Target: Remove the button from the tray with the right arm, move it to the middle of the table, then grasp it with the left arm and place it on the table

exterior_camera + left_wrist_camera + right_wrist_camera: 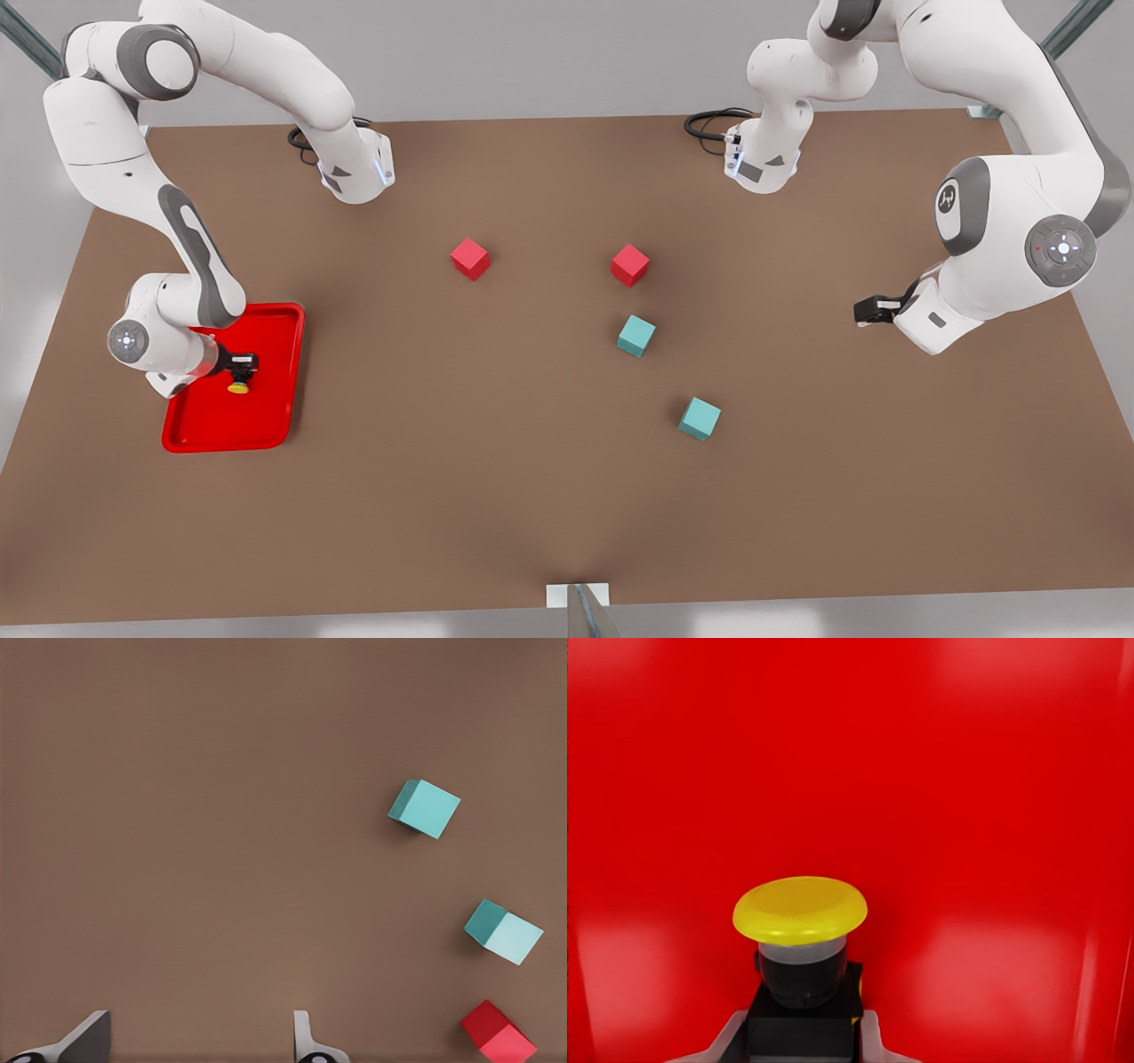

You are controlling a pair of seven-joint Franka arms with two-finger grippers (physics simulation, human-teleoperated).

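The red tray (266, 425) sat near the table's (496, 496) edge at the front view's left. Inside it lay the button (238, 386). The right gripper (241, 362) pinched the button's dark base between its fingers. The left gripper (868, 310) waited over bare table, fingers spread apart.

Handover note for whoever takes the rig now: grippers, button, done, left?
Right gripper: over the tray, fingers flanking the button base; a firm grip cannot be confirmed.
Left gripper: open, waiting above bare table on the front view's right.
Done: approach to the button.
Left: lift out, carry to the table's middle, hand to left, set down.
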